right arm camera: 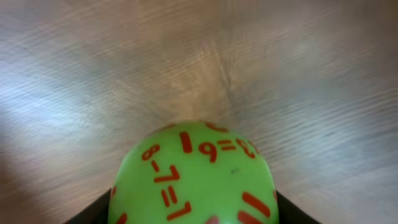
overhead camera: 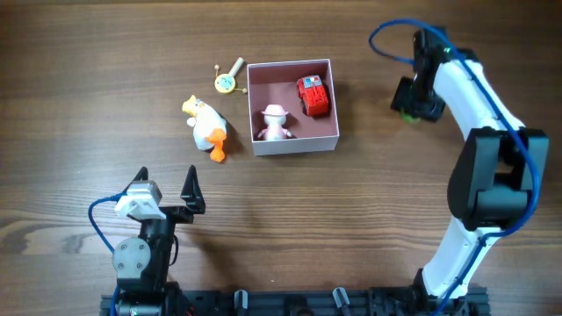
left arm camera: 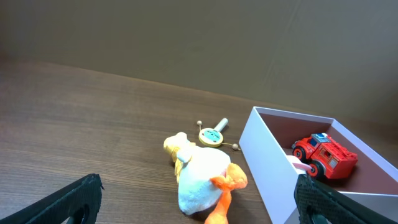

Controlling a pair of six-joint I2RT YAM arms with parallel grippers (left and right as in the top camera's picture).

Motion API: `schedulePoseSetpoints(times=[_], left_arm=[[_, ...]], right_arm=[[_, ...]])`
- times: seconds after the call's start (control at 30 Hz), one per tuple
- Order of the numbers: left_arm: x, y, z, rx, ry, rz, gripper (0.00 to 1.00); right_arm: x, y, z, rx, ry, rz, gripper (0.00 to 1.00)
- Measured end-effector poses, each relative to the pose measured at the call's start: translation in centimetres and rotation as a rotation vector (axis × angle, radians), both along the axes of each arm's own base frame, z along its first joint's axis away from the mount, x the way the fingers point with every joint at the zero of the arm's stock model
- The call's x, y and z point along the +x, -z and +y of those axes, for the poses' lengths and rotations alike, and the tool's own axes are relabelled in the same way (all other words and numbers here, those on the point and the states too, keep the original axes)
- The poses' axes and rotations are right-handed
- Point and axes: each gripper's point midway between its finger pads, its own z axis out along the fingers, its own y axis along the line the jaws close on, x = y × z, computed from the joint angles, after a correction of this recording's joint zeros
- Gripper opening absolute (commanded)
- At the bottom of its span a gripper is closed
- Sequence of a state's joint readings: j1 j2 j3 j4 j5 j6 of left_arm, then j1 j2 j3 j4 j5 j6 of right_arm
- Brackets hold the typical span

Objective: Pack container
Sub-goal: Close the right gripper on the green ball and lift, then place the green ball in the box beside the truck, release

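The container [overhead camera: 293, 141], a square white box with a pink inside, sits at the table's centre back. In it lie a red toy fire truck [overhead camera: 313, 95] and a small white and pink figure [overhead camera: 276, 122]. A white plush duck with orange feet [overhead camera: 207, 128] and a small round yellow rattle [overhead camera: 226, 82] lie just left of the box. My right gripper [overhead camera: 409, 104] is right of the box and shut on a green ball with red numbers [right arm camera: 194, 177]. My left gripper [overhead camera: 167, 186] is open and empty near the front left. In the left wrist view the duck [left arm camera: 200, 178], truck [left arm camera: 325, 155] and container [left arm camera: 267, 162] lie ahead.
The wooden table [overhead camera: 79, 105] holds nothing else. The right arm [overhead camera: 483, 140] reaches along the right side. The left arm's base [overhead camera: 140, 259] stands at the front edge.
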State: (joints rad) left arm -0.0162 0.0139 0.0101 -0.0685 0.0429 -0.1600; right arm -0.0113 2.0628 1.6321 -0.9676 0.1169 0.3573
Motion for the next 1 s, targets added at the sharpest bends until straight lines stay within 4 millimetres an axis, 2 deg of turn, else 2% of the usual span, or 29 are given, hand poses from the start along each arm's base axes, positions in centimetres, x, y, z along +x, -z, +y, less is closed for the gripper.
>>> schedulePoseSetpoints(times=[0.13,0.2,0.27,0.33,0.4,0.5,0.63,0.7,0.83,1.0], left_arm=[[0.0,0.0,0.0,0.0,0.0,0.0,1.0],[0.0,0.0,0.0,0.0,0.0,0.0,1.0],[0.0,0.0,0.0,0.0,0.0,0.0,1.0],[0.0,0.0,0.0,0.0,0.0,0.0,1.0],[0.0,0.0,0.0,0.0,0.0,0.0,1.0],[0.0,0.0,0.0,0.0,0.0,0.0,1.0],[0.0,0.0,0.0,0.0,0.0,0.0,1.0],[0.0,0.0,0.0,0.0,0.0,0.0,1.0],[0.0,0.0,0.0,0.0,0.0,0.0,1.0],[0.0,0.0,0.0,0.0,0.0,0.0,1.0]], right_arm=[[2.3,-5.2,0.4,0.0,-0.015,-0.075,0.53],[2.9,-7.6,1.5,0.018,-0.038,-0.102,0.52],[3.4,-9.7,3.5,0.059,-0.077,-0.136,0.52],[3.3,-11.1,6.4,0.112,-0.135,-0.15,0.52],[2.4,-12.1,10.9,0.177,-0.227,-0.153,0.53],[0.7,-12.4,16.3,0.228,-0.341,-0.131,0.53],[-1.4,-12.4,21.4,0.232,-0.46,-0.112,0.54],[-2.3,-12.3,23.0,0.211,-0.501,-0.107,0.54],[-3.3,-11.9,24.4,0.182,-0.539,-0.087,0.56],[-3.7,-10.0,24.4,0.156,-0.536,-0.034,0.61]])
